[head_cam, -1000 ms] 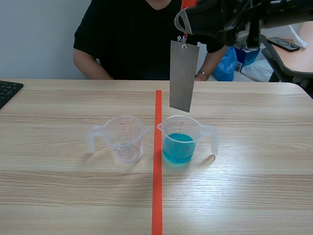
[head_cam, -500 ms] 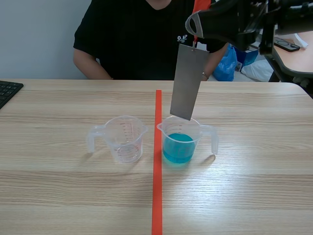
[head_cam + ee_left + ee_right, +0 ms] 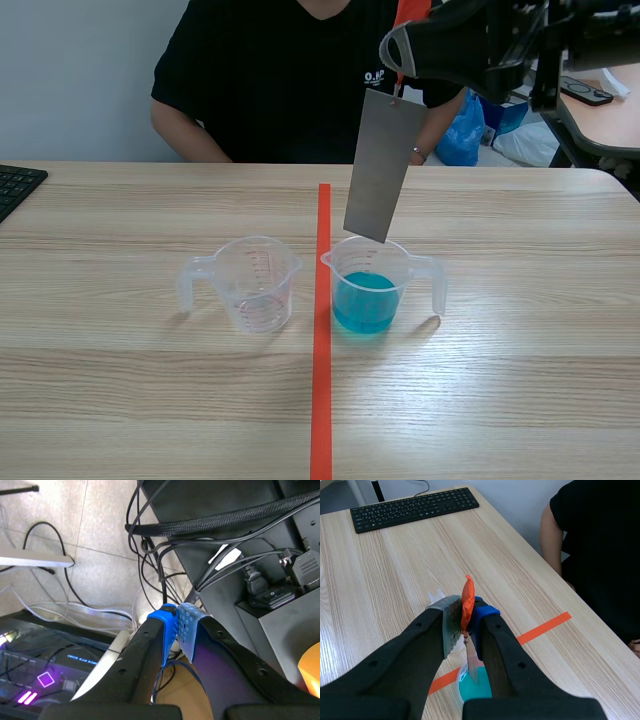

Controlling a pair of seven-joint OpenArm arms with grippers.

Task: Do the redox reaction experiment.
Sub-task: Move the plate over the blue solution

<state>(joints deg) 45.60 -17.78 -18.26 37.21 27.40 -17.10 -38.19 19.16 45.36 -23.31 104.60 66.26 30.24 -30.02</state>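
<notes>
A grey metal strip [image 3: 382, 165] hangs tilted from an orange tag [image 3: 408, 15], and my right gripper [image 3: 402, 45] is shut on that tag high over the table. The strip's lower edge sits just above the rim of the clear cup of blue liquid [image 3: 368, 285]. An empty clear measuring cup [image 3: 255, 283] stands left of the tape line. In the right wrist view the orange tag [image 3: 467, 602] is pinched in the right gripper [image 3: 465, 611], with the strip [image 3: 471, 665] dangling over the blue cup [image 3: 472, 687]. My left gripper [image 3: 177, 625] is shut on nothing, off the table above floor cables.
A red tape line [image 3: 321, 350] runs down the table's middle between the cups. A black keyboard [image 3: 15, 185] lies at the far left edge. A person in a black shirt [image 3: 290, 80] sits across the table, arms near the far edge.
The right gripper moved right, bringing the strip's lower edge to the blue cup's rim. The strip now hangs tilted and has swung slightly left.
</notes>
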